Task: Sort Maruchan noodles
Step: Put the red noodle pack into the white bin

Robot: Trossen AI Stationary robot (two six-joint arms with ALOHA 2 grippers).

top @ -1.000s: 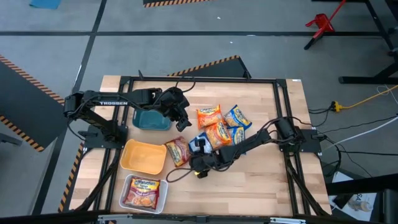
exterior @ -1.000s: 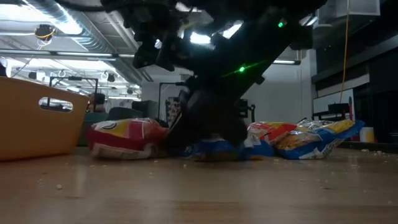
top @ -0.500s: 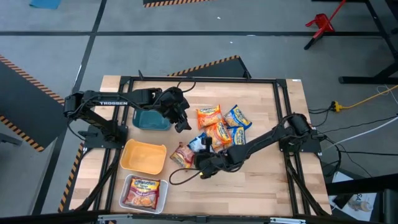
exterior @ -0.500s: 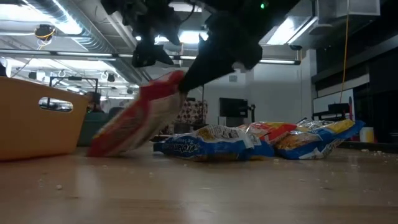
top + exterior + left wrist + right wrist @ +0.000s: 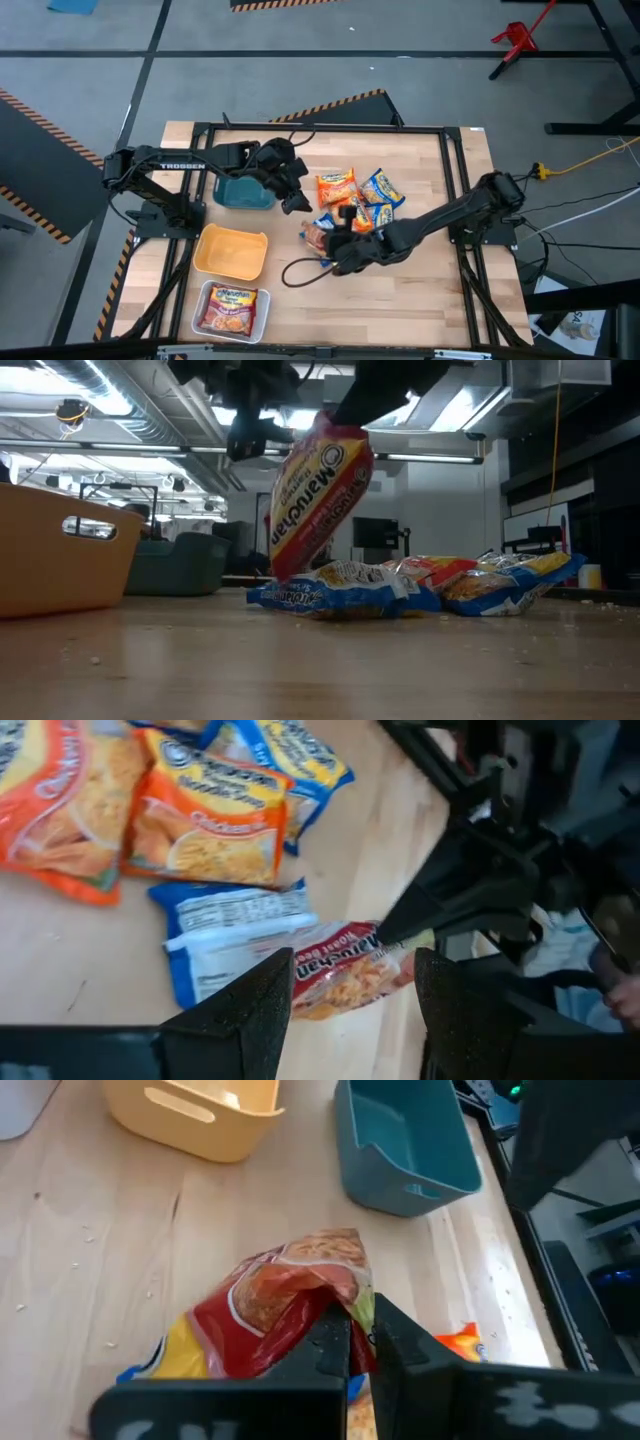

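- High view: your right gripper (image 5: 330,243) hangs mid-table with a red packet (image 5: 316,236) clamped in its fingers. The white tray (image 5: 204,322), already holding a matching packet, lies nearer you and to the left, past the yellow tray (image 5: 232,251). The left gripper (image 5: 298,195) waits beside the teal tray (image 5: 243,192); you cannot tell its fingers here.
- Low view: the red packet (image 5: 318,495) hangs clear of the table, long axis near upright, above the blue packet (image 5: 335,588). The gripper holding it is cut off at the top.
- Left wrist view: the left fingers (image 5: 240,1015) stand apart, empty.
- Right wrist view: the right fingers (image 5: 335,1342) pinch the packet's edge; its far side is hidden.
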